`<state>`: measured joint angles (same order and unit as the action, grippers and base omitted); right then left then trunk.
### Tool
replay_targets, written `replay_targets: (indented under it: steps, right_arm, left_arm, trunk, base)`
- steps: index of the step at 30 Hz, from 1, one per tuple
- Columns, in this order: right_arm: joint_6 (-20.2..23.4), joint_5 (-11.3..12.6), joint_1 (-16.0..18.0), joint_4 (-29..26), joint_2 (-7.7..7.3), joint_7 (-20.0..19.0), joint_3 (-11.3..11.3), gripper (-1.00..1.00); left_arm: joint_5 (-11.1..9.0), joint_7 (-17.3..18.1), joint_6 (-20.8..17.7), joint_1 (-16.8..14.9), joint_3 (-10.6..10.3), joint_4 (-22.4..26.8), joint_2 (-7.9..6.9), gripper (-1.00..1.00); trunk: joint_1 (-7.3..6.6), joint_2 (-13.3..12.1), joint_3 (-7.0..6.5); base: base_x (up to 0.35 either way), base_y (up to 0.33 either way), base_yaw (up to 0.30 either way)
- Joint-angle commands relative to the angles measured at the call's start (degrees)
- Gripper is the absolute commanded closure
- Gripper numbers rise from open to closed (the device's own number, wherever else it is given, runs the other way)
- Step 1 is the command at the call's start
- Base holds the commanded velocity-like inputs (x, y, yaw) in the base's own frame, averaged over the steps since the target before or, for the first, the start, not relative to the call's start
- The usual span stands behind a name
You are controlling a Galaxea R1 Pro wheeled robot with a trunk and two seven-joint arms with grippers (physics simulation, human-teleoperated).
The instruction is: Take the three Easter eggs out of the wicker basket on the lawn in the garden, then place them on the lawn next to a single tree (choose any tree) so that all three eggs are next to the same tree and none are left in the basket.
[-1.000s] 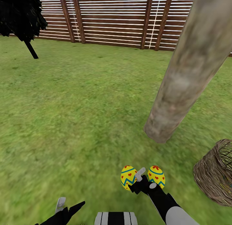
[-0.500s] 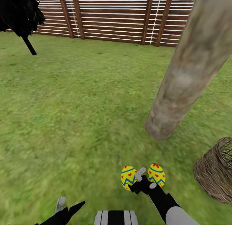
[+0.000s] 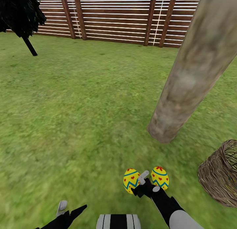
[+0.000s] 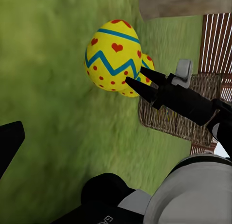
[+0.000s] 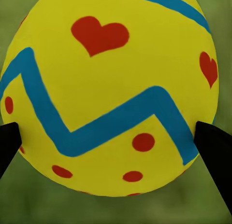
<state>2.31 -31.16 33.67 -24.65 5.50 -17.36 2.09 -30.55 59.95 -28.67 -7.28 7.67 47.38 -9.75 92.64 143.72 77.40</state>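
Green lawn (image 3: 82,107) runs back to a brown slatted fence (image 3: 115,18), with a dark, nearly black tree (image 3: 19,12) at 11 o'clock and the pale tree (image 3: 187,74) leaning up at 1 o'clock. Two Easter eggs lie near its foot: the first egg (image 3: 131,180) at 9 o'clock of the right gripper (image 3: 143,178), the second egg (image 3: 160,178) at 3 o'clock of it. The wicker basket (image 3: 217,176) stands farther out at 3 o'clock, apart from the eggs. In the right wrist view an egg (image 5: 111,93) sits between the two dark fingertips, which meet its outline on either side; whether they pinch it or merely flank it I cannot tell. The left gripper (image 3: 69,207) hangs low at 7 o'clock, its fingers spread with nothing between them. The eggs are smooth, hard-looking ovals, glossy yellow with blue zigzags and red hearts and dots, so they would likely roll easily on the short, soft grass. A careless pull-back could nudge either egg, since the fingers stand so close between them, and send it away from the rough, grey-brown, cylindrical trunk. The basket's open brown weave only partly hides its inside, so a remaining egg there could be overlooked.
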Motion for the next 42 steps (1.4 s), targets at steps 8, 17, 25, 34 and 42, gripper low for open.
replay_targets:
  steps: [8, 17, 25, 34, 42]
  right_arm:
    - [0.2, 0.2, 0.0, -0.2, 0.04, -0.2, 0.3, -1.0]
    - [0.2, 0.1, 0.0, -0.2, 0.04, -0.2, 0.3, -1.0]
    - [0.2, 0.1, 0.0, -0.2, 0.04, -0.3, 0.3, -1.0]
    - [0.0, 0.1, 0.0, -1.0, 0.04, -1.0, 0.3, -1.0]
    - [0.3, 0.2, 0.0, -2.4, 0.0, -2.4, 0.4, -1.0]
  left_arm:
    - [-0.3, 0.1, -0.5, 0.0, 0.0, 0.0, -0.01, -1.0]
    - [-0.3, 0.1, -0.5, 0.0, 0.1, 0.0, -0.01, -1.0]
    - [-0.3, 0.1, -0.5, 0.0, 0.1, 0.0, -0.01, -1.0]
    - [-0.3, 0.1, -0.5, 0.0, 0.1, 0.0, -0.01, -1.0]
    - [-0.2, 0.1, -0.6, 0.0, 0.1, 0.0, -0.01, -1.0]
  trunk:
    - [-0.01, 0.0, 0.04]
    - [-0.01, 0.0, 0.04]
    - [-0.14, -0.1, -1.07]
    - [-0.37, -0.2, -3.06]
    - [-0.58, -0.3, -4.84]
  base:
    - [0.0, 0.0, 0.0]
    - [0.0, 0.0, 0.0]
    - [0.0, 0.0, 0.0]
    - [0.0, 0.0, 0.0]
    - [0.0, 0.0, 0.0]
